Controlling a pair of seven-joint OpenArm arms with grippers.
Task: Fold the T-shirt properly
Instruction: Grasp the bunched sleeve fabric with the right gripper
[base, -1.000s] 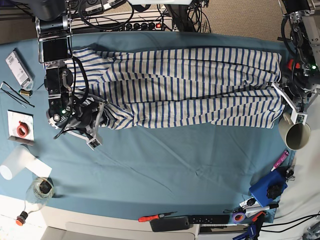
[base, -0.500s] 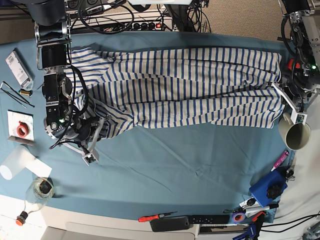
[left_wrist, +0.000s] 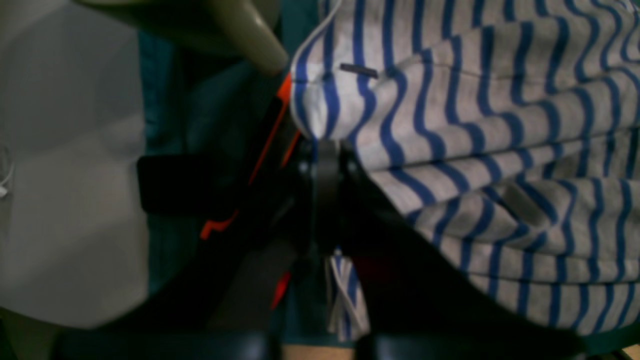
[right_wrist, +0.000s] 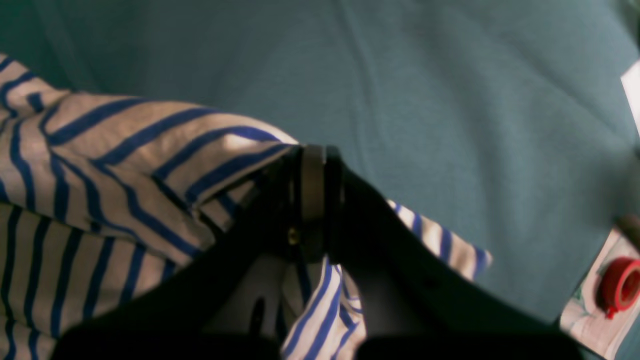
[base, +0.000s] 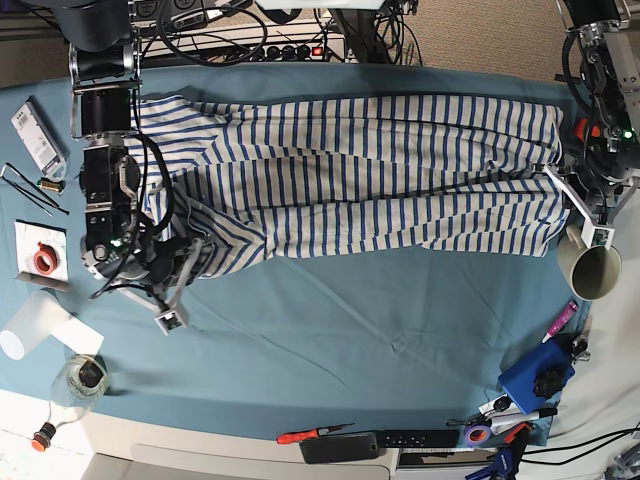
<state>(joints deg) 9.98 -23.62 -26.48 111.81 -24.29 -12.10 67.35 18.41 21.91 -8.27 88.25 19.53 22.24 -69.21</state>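
Note:
The striped T-shirt (base: 380, 170) lies stretched across the far half of the teal tablecloth (base: 350, 320). My right gripper (base: 192, 258), at the left of the base view, is shut on the shirt's near-left corner; in the right wrist view its jaws (right_wrist: 312, 170) pinch a fold of the striped cloth (right_wrist: 125, 160), and more of it hangs below them. My left gripper (base: 558, 182), at the right of the base view, is shut on the shirt's right edge. In the left wrist view the jaws (left_wrist: 325, 160) are pressed together on the fabric (left_wrist: 475, 125).
A beige cup (base: 590, 268) stands beside the left arm. A red tape roll (base: 44, 260), a white cylinder (base: 30, 325) and a glass bottle (base: 75, 385) sit at the left edge. A blue object (base: 535, 380), a screwdriver (base: 310, 434) and a remote (base: 420, 438) lie along the front.
My right gripper has moved toward the front-left of the base view, pulling the shirt's corner with it. The left arm has not moved.

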